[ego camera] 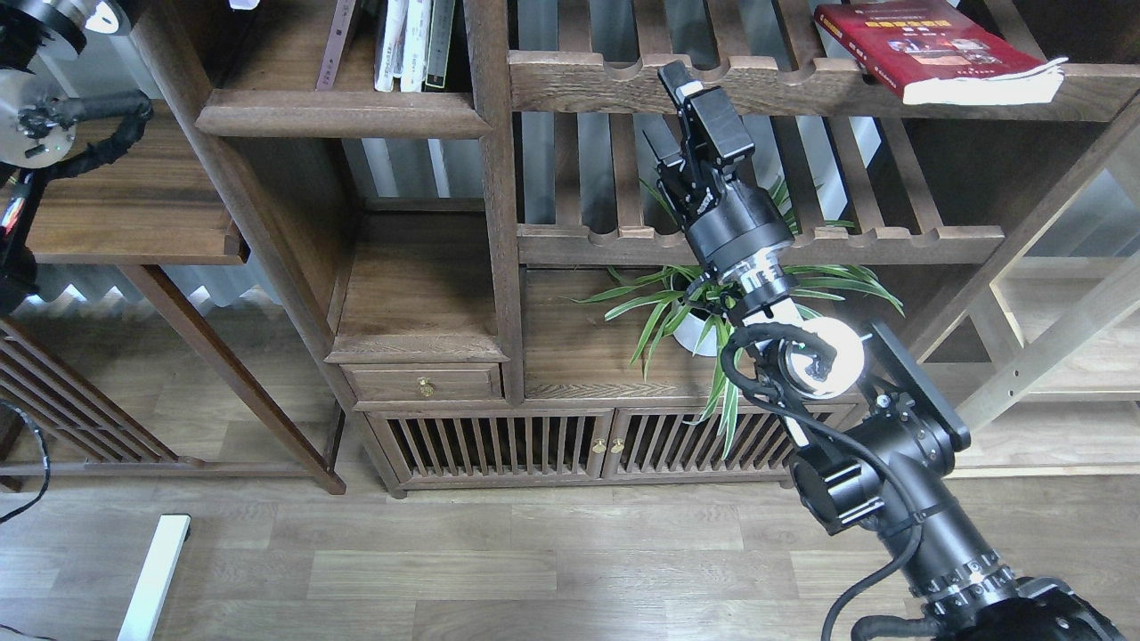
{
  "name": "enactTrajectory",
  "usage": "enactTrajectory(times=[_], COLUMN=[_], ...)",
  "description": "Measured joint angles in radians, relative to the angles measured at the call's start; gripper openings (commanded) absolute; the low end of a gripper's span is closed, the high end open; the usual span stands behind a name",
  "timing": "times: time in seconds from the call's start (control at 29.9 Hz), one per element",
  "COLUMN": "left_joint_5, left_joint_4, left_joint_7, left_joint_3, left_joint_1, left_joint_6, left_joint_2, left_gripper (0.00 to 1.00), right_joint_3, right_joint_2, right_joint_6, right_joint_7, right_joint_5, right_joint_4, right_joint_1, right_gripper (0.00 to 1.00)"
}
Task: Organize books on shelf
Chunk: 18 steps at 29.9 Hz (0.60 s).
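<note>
I see the red book [926, 44] with a photo cover lying flat at the right end of the top slatted shelf [623, 85], its white page block overhanging the scalloped front rail. The walnut shelf [343, 114] sits upper left.

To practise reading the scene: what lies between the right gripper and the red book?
In the head view, only the scalloped rail and slats separate the right gripper from the red book.

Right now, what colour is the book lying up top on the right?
Red book, head view.
</note>
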State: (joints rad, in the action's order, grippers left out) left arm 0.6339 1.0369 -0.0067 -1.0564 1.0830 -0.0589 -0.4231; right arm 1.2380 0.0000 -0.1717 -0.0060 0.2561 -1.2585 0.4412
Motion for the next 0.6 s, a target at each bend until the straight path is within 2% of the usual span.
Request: enactTrajectory(times=[0.6], left_joint_5=[-0.001], left_joint_4=[-0.219], left_joint_7=[-0.075], left_joint_3=[0.103], left_joint_1=[0.108], left_joint_6=[-0.063], left_joint_2=[0.06], left_gripper=[0.02], right_joint_3=[0.002], right_joint_2=[0.0], right_joint_6=[-0.005], right_joint_7=[-0.001], right_joint_5=[0.003], right_joint_4=[-0.012], right_joint_1=[0.0], right_gripper=[0.88])
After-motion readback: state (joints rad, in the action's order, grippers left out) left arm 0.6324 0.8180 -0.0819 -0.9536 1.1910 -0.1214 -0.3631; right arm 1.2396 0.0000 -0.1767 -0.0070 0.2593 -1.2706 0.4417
